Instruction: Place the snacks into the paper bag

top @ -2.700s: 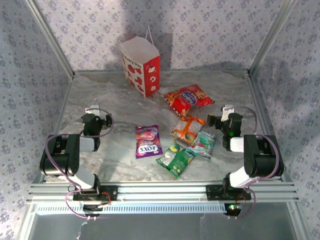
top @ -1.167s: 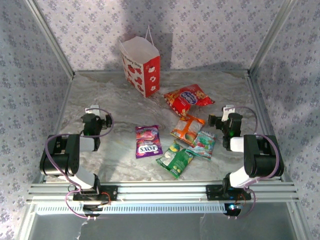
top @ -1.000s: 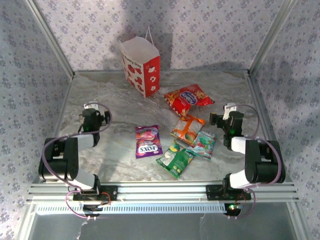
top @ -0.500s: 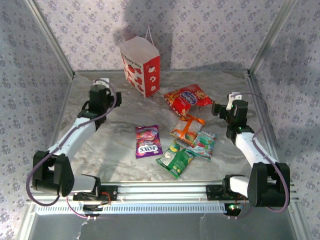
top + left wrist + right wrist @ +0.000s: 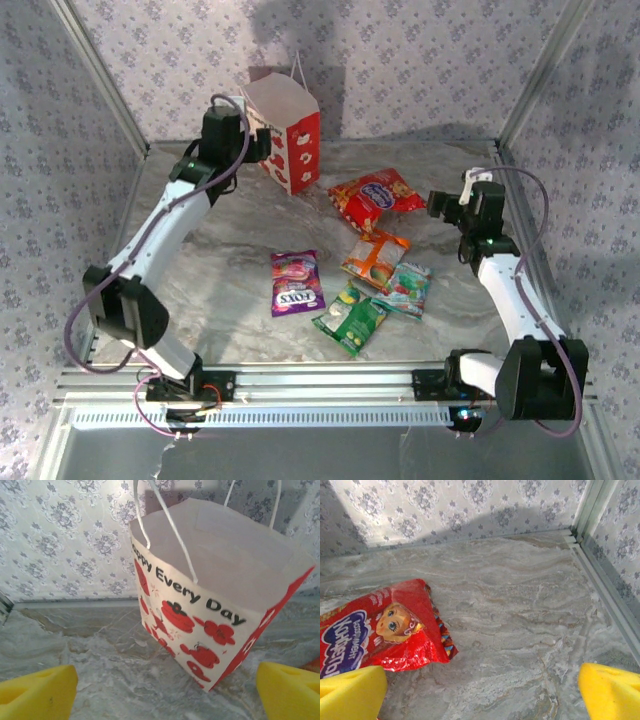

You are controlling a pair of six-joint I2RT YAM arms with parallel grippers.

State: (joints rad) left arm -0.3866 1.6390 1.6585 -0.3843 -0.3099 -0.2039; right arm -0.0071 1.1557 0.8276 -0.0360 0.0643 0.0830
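Five snacks (image 5: 375, 258) lie on the table (image 5: 230, 250), none yet in the paper bag (image 5: 285, 140) standing at the back, just left of centre. Both claws are wide and empty: the left claw (image 5: 164, 694) faces the bag, the right claw (image 5: 481, 695) hovers near the red packet (image 5: 380, 630). Next, probably, the left claw must move in to the bag's rim.

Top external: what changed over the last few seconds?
Left claw swung out from near its base, up to the paper bag. Right claw rose nearly straight up. Both are open, nothing gripped. The bag and all the snacks stayed put.
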